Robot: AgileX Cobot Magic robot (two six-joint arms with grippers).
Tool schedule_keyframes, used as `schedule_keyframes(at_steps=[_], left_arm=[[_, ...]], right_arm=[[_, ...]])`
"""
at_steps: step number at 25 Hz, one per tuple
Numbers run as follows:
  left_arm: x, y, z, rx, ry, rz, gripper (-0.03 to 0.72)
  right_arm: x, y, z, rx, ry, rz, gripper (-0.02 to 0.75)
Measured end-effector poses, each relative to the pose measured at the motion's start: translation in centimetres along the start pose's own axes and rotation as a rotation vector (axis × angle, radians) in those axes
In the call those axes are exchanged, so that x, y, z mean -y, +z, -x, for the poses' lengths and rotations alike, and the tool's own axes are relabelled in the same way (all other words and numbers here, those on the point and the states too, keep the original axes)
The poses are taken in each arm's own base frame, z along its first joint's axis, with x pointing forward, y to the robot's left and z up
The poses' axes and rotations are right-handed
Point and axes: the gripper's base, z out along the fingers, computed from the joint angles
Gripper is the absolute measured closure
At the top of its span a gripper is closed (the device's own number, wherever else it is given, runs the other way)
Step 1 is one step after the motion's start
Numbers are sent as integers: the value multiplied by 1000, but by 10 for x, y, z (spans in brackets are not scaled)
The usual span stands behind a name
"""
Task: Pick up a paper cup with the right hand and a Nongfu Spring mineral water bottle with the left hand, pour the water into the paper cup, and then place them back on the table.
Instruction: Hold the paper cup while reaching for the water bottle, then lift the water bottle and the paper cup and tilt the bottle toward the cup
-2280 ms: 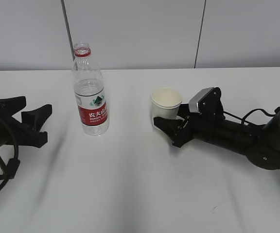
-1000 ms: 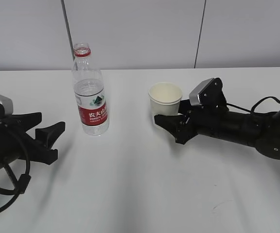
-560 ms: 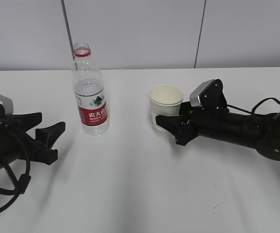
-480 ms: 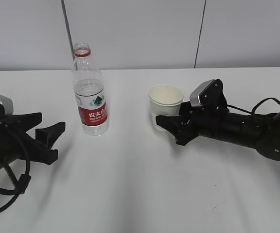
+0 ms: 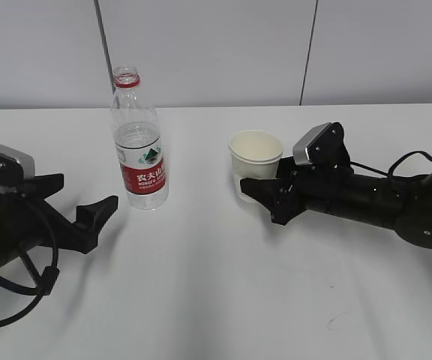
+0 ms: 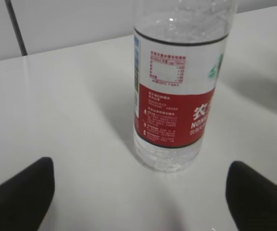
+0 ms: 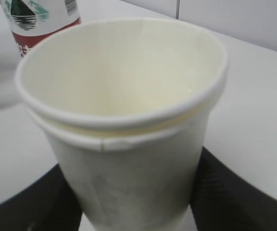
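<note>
The Nongfu Spring bottle [image 5: 139, 142] stands upright on the white table [image 5: 216, 285], uncapped, with water in it. My left gripper [image 5: 81, 196] is open, low on the table, just left of and in front of the bottle. In the left wrist view the bottle [image 6: 177, 96] stands ahead between the spread fingertips [image 6: 23, 192], untouched. My right gripper [image 5: 265, 191] is shut on the lower part of the paper cup [image 5: 255, 161] and holds it upright. In the right wrist view the cup [image 7: 124, 120] looks empty, with the black fingers [image 7: 234, 192] on both sides.
A grey panelled wall [image 5: 216, 52] runs behind the table's far edge. The right arm [image 5: 381, 202] lies low across the right side of the table. The bottle also shows in the right wrist view [image 7: 37, 19], behind the cup on the left.
My left gripper has slid right, closer to the bottle, still open. My right gripper closed on the cup earlier and has held steady for the last half second.
</note>
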Motion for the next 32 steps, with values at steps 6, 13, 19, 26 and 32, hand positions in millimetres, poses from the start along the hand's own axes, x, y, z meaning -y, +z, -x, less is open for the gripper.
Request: schedule_keyframes(at_steps=[6, 13, 19, 26, 32], left_arm=[[1, 11, 4, 21, 27, -40, 8], [1, 30, 17, 83, 32, -113, 10], [0, 50, 11, 74, 21, -161, 9], [-3, 69, 11, 98, 34, -177, 10], [-5, 82, 8, 103, 34, -189, 12]], right_arm=[[0, 0, 0, 0, 0, 0, 288], [0, 0, 0, 4, 2, 1, 288], [-1, 0, 0, 8, 2, 2, 288], [-1, 0, 0, 8, 2, 2, 288], [-1, 0, 1, 14, 3, 3, 288]])
